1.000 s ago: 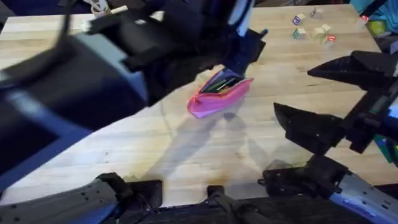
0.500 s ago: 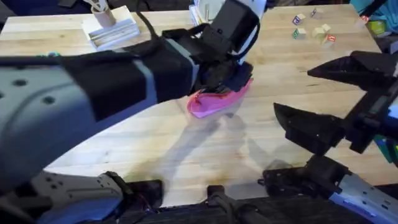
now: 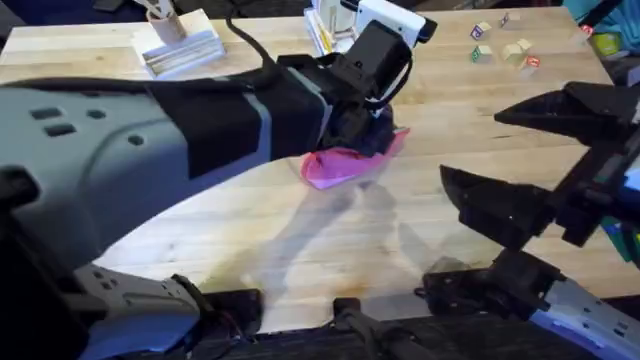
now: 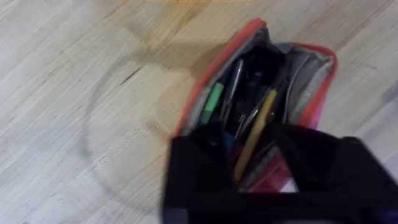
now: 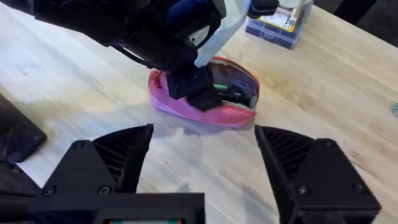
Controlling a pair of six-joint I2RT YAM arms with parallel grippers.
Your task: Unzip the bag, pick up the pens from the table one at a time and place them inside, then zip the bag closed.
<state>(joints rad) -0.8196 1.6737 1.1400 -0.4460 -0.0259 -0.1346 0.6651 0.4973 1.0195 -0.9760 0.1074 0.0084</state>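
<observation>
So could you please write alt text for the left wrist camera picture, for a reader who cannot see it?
An open pink bag lies on a light wooden table, its zipper parted to show a dark inside holding a yellow-tan pen, something green and other slim dark items. The left gripper is low over the near end of the bag's opening, black and blurred.

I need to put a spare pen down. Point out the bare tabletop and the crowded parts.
Bare: the light wooden butcher-block table between the small pink fabric pouch and the arm bases, and the strip between pouch and right gripper. Crowded: the left gripper over the pouch; white boxes and small blocks along the far edge.
</observation>
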